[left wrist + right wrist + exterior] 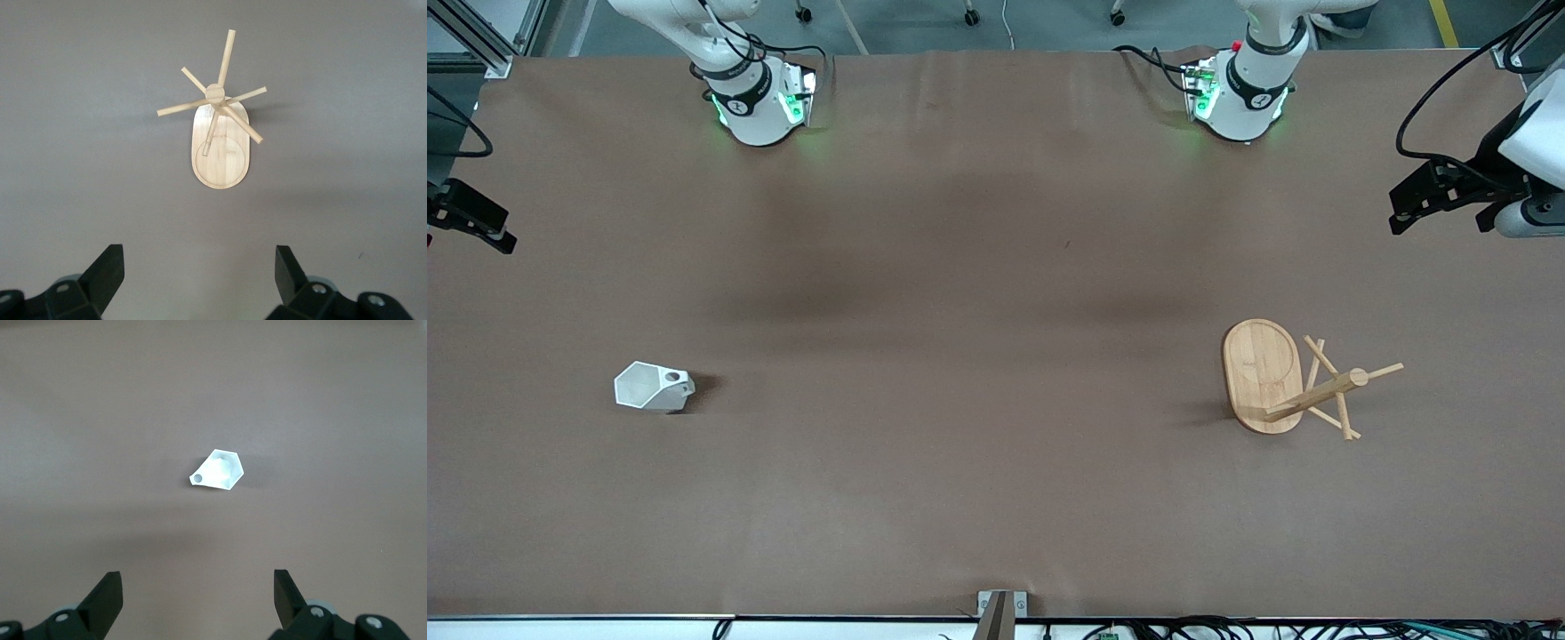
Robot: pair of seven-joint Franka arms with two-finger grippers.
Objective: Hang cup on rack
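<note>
Front view: the cup is sat on the table around 8 o'clock, the rack around 4 o'clock. Left wrist view: left pincer is spread wide above the rack. Right wrist view: right pincer is held wide over the cup.

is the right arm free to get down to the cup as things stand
Probably yes. The right gripper hangs high over the cup with its fingers open, and only bare table surrounds the cup. The rack stands at the left arm's end.
</note>
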